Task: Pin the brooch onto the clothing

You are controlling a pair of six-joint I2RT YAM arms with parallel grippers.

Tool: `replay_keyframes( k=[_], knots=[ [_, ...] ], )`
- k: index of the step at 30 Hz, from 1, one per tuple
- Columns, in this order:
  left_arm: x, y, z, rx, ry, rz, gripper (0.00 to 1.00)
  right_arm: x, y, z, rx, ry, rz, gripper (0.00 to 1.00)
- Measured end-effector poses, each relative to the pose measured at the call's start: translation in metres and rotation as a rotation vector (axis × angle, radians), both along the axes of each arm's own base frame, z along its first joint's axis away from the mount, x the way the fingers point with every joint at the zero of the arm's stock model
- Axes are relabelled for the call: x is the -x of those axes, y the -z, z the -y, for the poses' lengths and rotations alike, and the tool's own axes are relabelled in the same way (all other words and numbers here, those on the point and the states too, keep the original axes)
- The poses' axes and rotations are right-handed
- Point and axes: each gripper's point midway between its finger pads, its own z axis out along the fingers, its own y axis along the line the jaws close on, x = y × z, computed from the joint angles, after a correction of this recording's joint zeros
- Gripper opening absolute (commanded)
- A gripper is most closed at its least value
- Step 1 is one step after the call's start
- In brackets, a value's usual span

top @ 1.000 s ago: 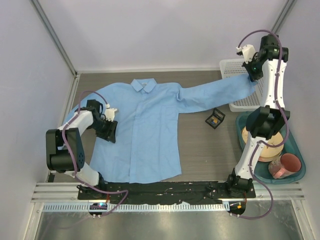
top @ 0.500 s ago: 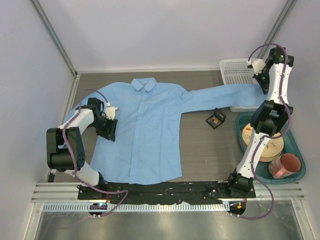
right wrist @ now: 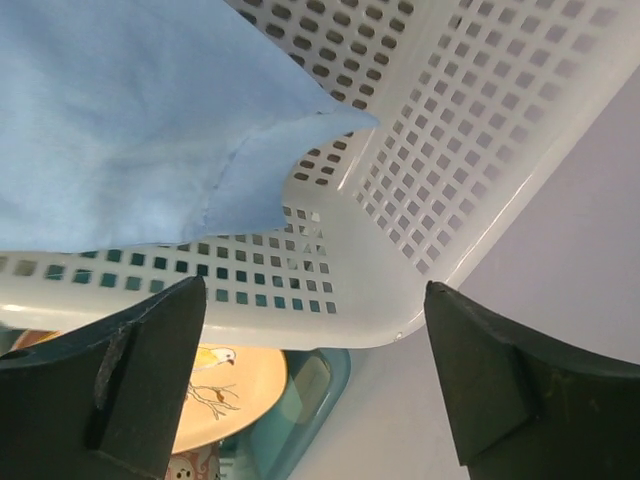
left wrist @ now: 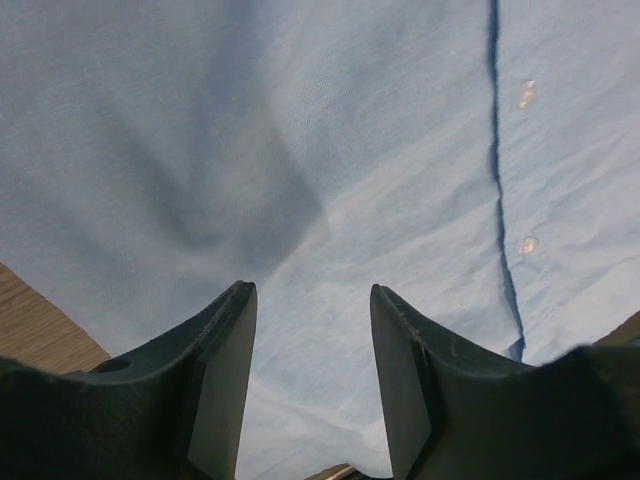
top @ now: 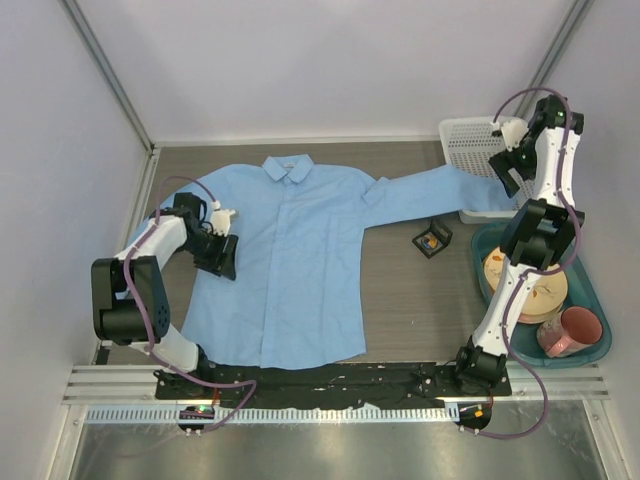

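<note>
right hand (right wrist: pixel 312 292): fingers spread, empty | shirt sleeve (right wrist: pixel 130 120) lying over white basket (right wrist: pixel 480 130)

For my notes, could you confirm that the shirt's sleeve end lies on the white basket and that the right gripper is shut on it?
Not quite. The right wrist view shows the right gripper open and clear of the shirt. The sleeve end does lie on the white basket.

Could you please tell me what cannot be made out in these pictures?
Top view: orange speck in the small black square case is too small to identify as the brooch.
Top view: the left arm hides part of the light blue button-up shirt's sleeve.
Left wrist view: whether the open left claw touches fabric is unclear.
</note>
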Motion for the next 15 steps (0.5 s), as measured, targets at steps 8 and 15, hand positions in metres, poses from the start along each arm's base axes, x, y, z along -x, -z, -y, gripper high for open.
replay_keyframes(
  k=[8,15],
  knots=[
    [-0.034,-0.069,0.012,0.119,-0.007,0.226,0.68,-0.001,-0.088,-0.051,-0.146,-0.053,0.255,0.92],
    [-0.095,-0.124,0.010,0.141,-0.069,0.431,0.68,0.005,-0.154,-0.184,-0.332,-0.193,0.438,0.63]
  ],
)
